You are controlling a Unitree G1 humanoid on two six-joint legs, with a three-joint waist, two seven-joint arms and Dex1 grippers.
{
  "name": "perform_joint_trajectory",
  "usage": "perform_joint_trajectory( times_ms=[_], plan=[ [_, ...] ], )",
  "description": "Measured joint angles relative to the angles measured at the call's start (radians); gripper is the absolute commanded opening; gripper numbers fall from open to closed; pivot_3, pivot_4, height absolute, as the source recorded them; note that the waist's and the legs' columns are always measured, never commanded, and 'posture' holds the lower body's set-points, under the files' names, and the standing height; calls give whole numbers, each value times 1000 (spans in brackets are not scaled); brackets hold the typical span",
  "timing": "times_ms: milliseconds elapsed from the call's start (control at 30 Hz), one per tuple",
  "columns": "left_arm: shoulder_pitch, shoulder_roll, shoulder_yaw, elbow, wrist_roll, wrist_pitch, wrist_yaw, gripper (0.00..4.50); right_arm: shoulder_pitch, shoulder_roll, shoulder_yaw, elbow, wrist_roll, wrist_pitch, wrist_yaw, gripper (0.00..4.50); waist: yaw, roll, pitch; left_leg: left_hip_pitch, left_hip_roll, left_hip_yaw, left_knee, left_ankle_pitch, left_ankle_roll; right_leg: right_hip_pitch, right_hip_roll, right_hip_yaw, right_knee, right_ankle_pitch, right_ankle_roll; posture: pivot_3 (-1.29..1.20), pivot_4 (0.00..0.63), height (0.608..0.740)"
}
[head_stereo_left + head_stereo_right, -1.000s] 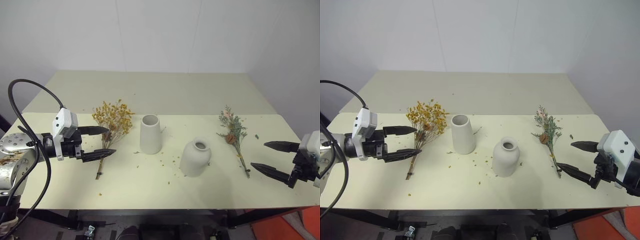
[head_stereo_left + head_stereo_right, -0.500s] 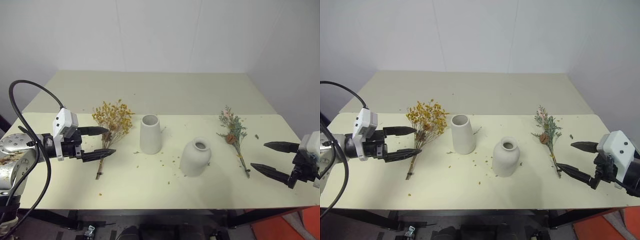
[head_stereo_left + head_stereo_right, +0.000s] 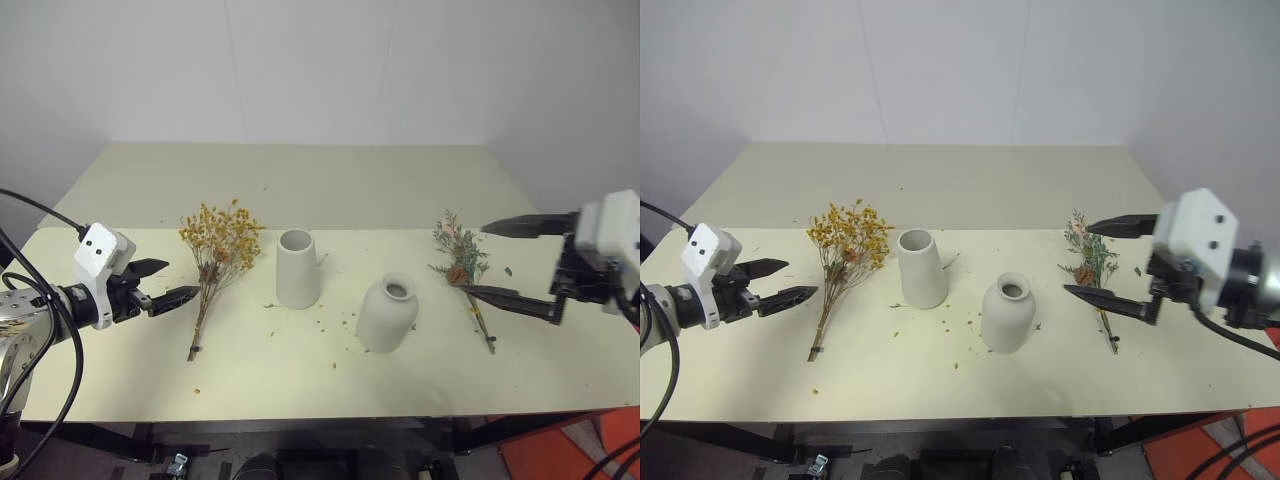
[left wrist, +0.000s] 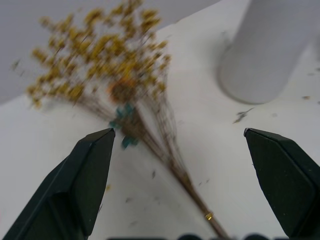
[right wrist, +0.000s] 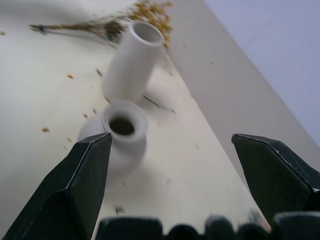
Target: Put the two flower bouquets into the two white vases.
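The right gripper [image 3: 503, 262] has swung up and inward over the green bouquet [image 3: 464, 272] at right, while the left gripper [image 3: 168, 282] has backed off the yellow bouquet [image 3: 218, 250] left of centre; both stand wide apart and empty, with both vases [image 3: 297, 268] unfilled mid-frame.

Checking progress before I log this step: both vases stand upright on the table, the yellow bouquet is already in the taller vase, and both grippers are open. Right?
Not quite. The yellow bouquet lies flat on the table, beside the taller vase, as the left eye view shows. The squat vase is upright too, and both grippers, left and right, are open.
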Motion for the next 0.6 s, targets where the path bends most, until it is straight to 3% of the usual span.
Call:
perform_joint_trajectory(
  times_ms=[267, 600],
  plan=[
    [-71, -57, -20, -13, -2, 233, 192, 4500, -327, 112, 333, 73, -76, 18, 8, 4474, 1, 0, 0, -2, -1, 0, 0, 0, 0, -2, 0, 0, -1, 2, 3, 0, 150, 740],
    [-159, -156, -144, -31, 14, 369, 314, 4500, -389, 167, 395, 131, -144, 18, 37, 4474, 6, 0, 0, -6, -2, -1, 0, 0, 0, -5, -1, 0, 0, 7, -5, 0, 150, 740]
  ],
)
